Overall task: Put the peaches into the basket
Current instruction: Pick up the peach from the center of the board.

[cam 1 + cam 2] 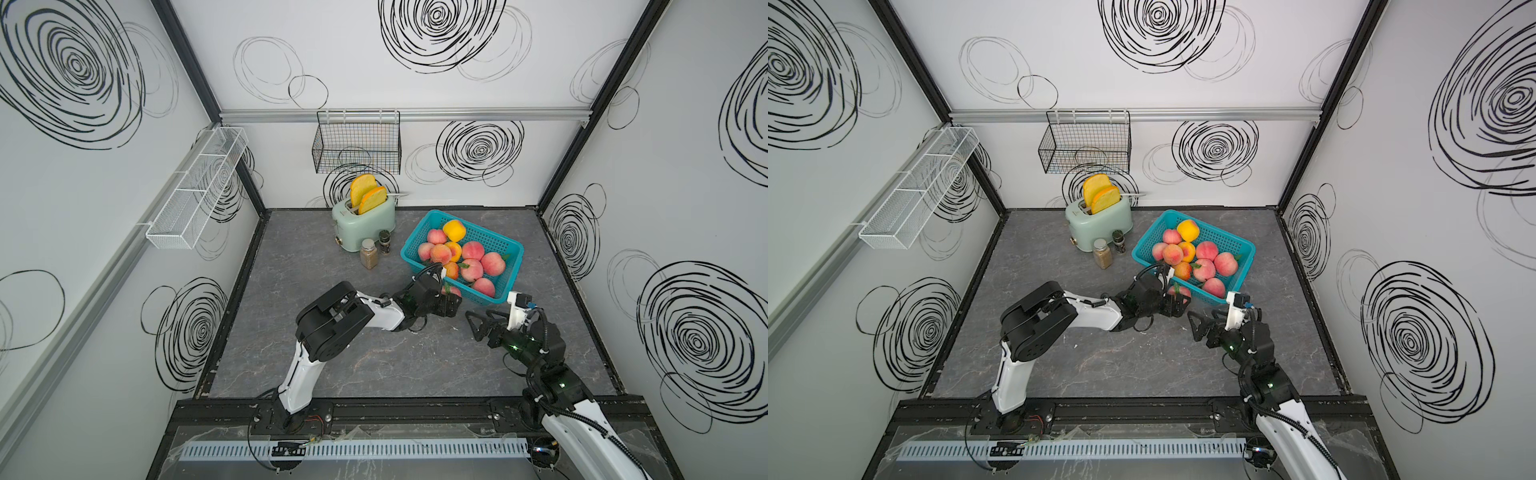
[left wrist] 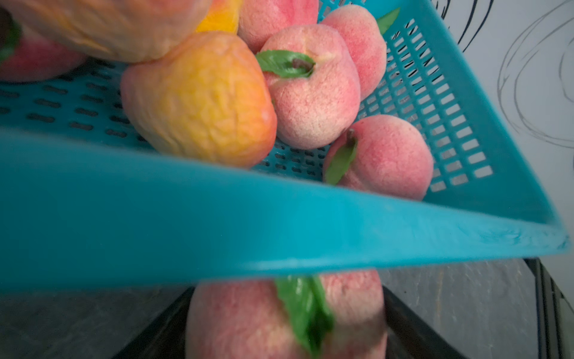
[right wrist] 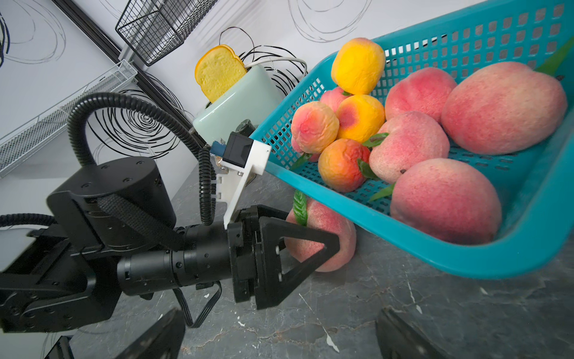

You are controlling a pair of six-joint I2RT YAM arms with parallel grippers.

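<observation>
The last pink peach [image 3: 326,220] outside the basket lies on the grey surface [image 1: 374,365], tucked against the foot of the teal basket [image 2: 279,230]. The basket's near rim leans out over it. The left gripper [image 1: 453,301] has a jaw on either side of this peach, low at its middle. Whether the pads already press it I cannot tell; the fruit sits on the surface, not lifted. To do this well, I judge the squeeze should land across the widest part, clear of the green leaf, and only firmly enough to hold, since these toy fruits look soft and crinkled. A straight lift would likely knock the overhanging rim, so the peach should first be drawn back from the wall, then raised above the rim and carried in. The other peaches [image 1: 471,251] are heaped towards the basket's middle and one long wall, so the bare floor along the other long wall looks the safer place to let go. The right gripper [image 1: 471,326] hovers nearby, spread and empty, and should keep out of the path.
</observation>
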